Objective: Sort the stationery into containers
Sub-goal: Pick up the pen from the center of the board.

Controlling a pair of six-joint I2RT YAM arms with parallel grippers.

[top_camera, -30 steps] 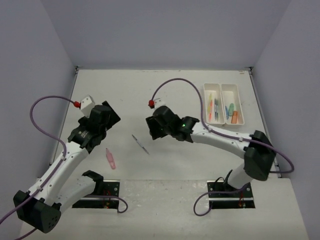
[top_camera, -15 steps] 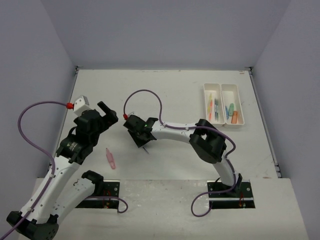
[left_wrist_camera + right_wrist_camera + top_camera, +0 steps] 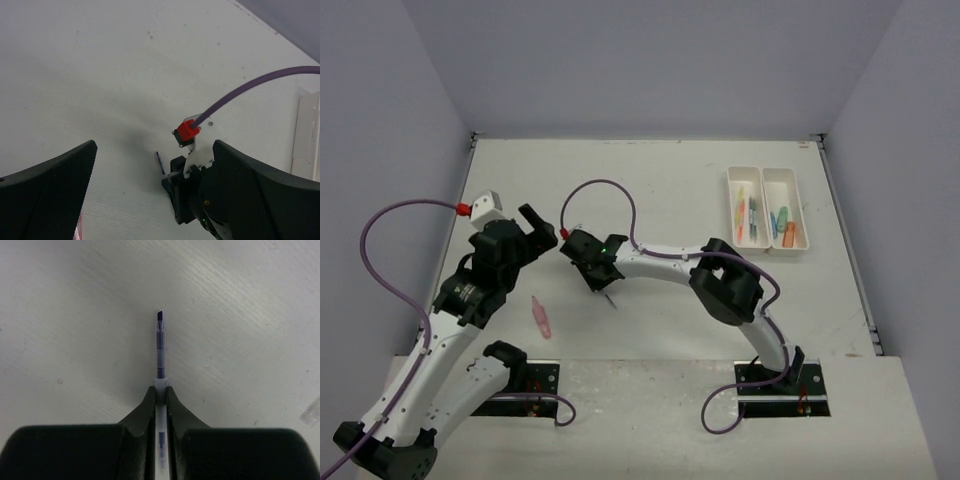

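1. The right gripper point(image 3: 160, 390) point(image 3: 595, 268) has its black jaws closed tight on one thin, clear-barrelled plastic pen point(image 3: 160, 347) point(image 3: 610, 297). The dark blue tip points out past the fingertips, low over the white table point(image 3: 670, 180), left of centre. Whether it touches the surface cannot be told.
2. The left gripper point(image 3: 155, 145) point(image 3: 535, 228) has its jaws spread wide and holds nothing. It hangs just beside the right gripper.
3. Markings: there is a small blue print on the pen barrel between the right fingers, too small to read.
4. One pink stubby marker point(image 3: 541, 317) lies loose on the table, near the left arm.
5. Two narrow white plastic trays sit side by side at the far right: the left tray point(image 3: 732, 205) and the right tray point(image 3: 805, 210).
6. The left tray holds thin yellow, pink and green pens. The right tray holds stubby green, blue and orange markers. An exact count cannot be told for either.
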